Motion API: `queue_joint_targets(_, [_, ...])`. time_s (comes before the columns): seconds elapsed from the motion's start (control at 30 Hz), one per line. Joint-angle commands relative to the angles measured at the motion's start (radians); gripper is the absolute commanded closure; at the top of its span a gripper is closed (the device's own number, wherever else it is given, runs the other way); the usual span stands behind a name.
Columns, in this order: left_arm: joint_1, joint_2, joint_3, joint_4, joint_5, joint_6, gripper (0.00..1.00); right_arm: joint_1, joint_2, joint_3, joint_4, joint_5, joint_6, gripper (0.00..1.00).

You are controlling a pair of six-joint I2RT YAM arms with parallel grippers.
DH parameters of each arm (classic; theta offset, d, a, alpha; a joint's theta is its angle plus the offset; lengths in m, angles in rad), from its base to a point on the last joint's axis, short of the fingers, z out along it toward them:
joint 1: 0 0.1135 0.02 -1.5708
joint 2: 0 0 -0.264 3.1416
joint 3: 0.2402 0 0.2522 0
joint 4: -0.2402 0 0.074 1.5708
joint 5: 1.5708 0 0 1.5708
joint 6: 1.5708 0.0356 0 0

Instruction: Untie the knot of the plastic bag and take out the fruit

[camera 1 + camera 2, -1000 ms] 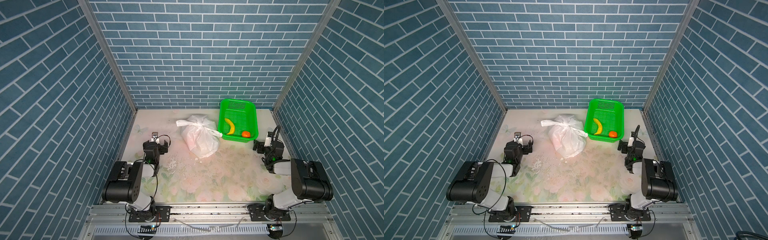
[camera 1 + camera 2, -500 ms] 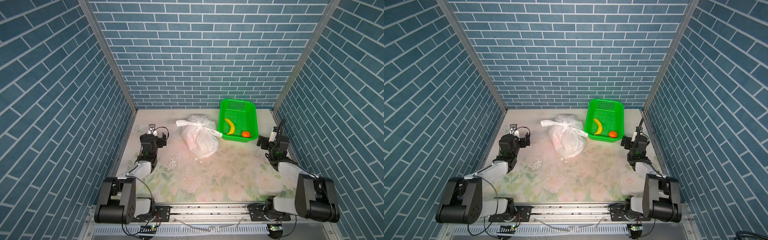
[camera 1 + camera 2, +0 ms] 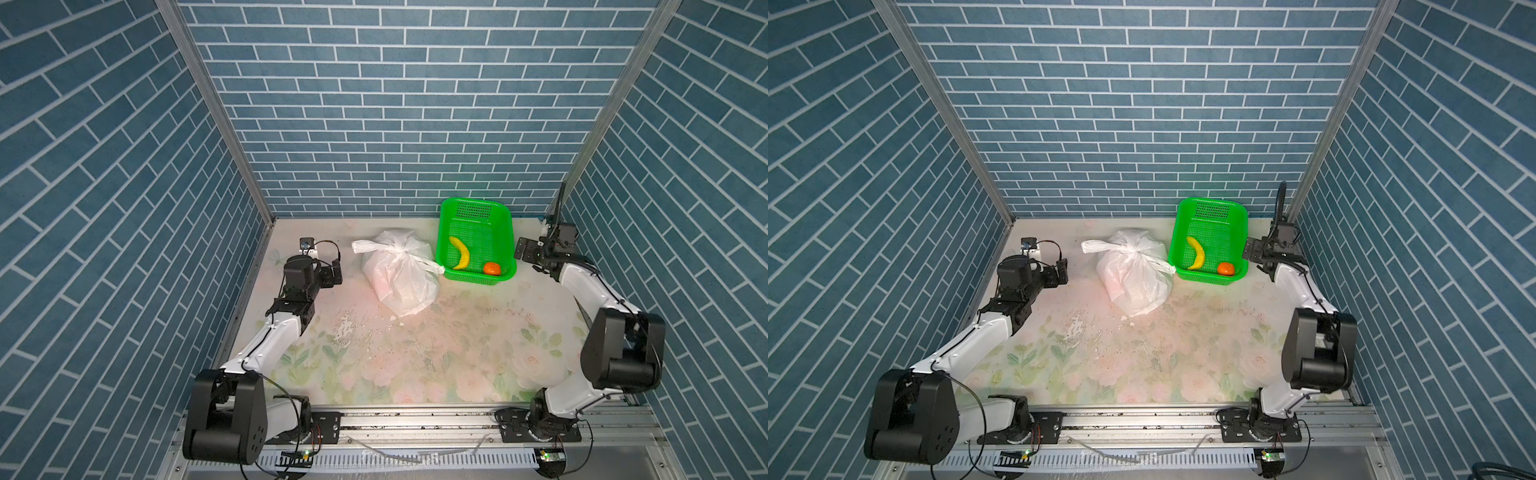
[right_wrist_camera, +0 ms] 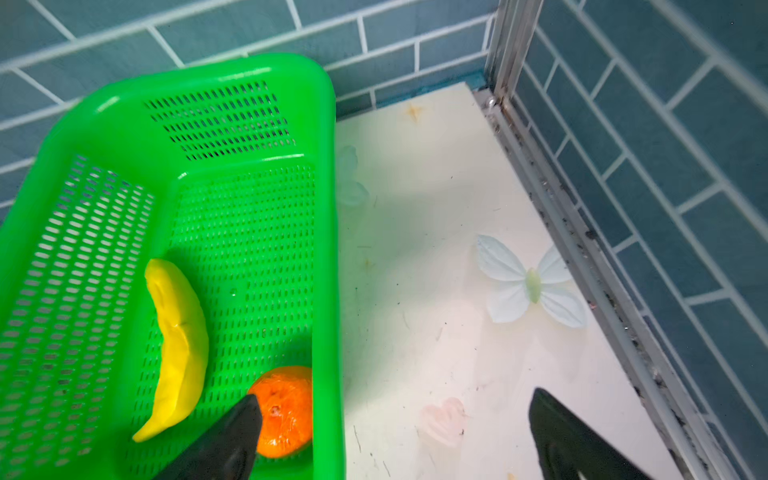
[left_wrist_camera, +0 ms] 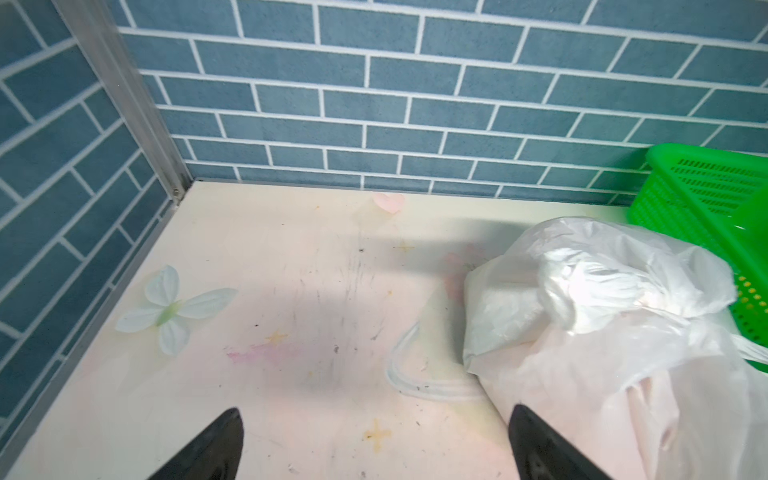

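Note:
The white plastic bag (image 3: 399, 276) (image 3: 1133, 276) sits upright at the back middle of the table, its knot (image 3: 401, 251) (image 3: 1136, 249) tied on top with strip ends sticking out left and right. The fruit inside is hidden; only faint pink shows through the film in the left wrist view, where the bag (image 5: 623, 332) fills the side. My left gripper (image 3: 336, 272) (image 3: 1061, 272) (image 5: 374, 415) hovers open just left of the bag, touching nothing. My right gripper (image 3: 524, 250) (image 3: 1252, 249) (image 4: 395, 401) is open beside the basket's right wall, empty.
A green mesh basket (image 3: 478, 206) (image 3: 1212, 204) (image 4: 328, 208) (image 5: 706, 166) stands right of the bag, holding a yellow banana (image 3: 460, 257) (image 4: 178, 345) and an orange tangerine (image 3: 492, 268) (image 4: 286, 411). Brick walls close in on three sides. White crumbs (image 3: 345, 324) lie in front of the bag.
Both arms have unfolded and reached toward the back of the table. The left gripper came nearer the bag, the right rose beside the basket. The bag has not moved.

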Motion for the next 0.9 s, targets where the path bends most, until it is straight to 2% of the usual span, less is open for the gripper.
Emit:
queue_joint_targets(0.0, [-0.027,0.016,0.033,-0.019,0.028,-0.044,0.0,0.017,0.093,0.134,-0.175,-0.016,-0.039,0.01])
queue_joint_targets(0.1, [-0.039,0.017,0.025,-0.011,0.03,-0.065,0.0,0.027,0.173,0.216,-0.235,-0.015,-0.051,0.01])
queue_joint_targets(0.23, [-0.051,0.007,0.021,-0.023,0.03,-0.068,0.0,0.03,0.231,0.281,-0.308,0.055,-0.071,0.01])
queue_joint_targets(0.43, [-0.052,-0.002,0.024,-0.037,0.026,-0.063,0.0,0.019,0.251,0.306,-0.383,0.165,-0.133,0.01])
queue_joint_targets(0.7, [-0.053,0.027,0.049,-0.037,0.044,-0.065,0.0,-0.03,0.255,0.337,-0.435,0.252,-0.16,0.01])
queue_joint_targets(0.8, [-0.054,0.034,0.059,-0.041,0.048,-0.065,0.0,-0.038,0.258,0.371,-0.47,0.254,-0.16,0.01])
queue_joint_targets(0.87, [-0.054,0.035,0.063,-0.046,0.05,-0.065,0.0,-0.037,0.244,0.393,-0.5,0.205,-0.139,0.01])
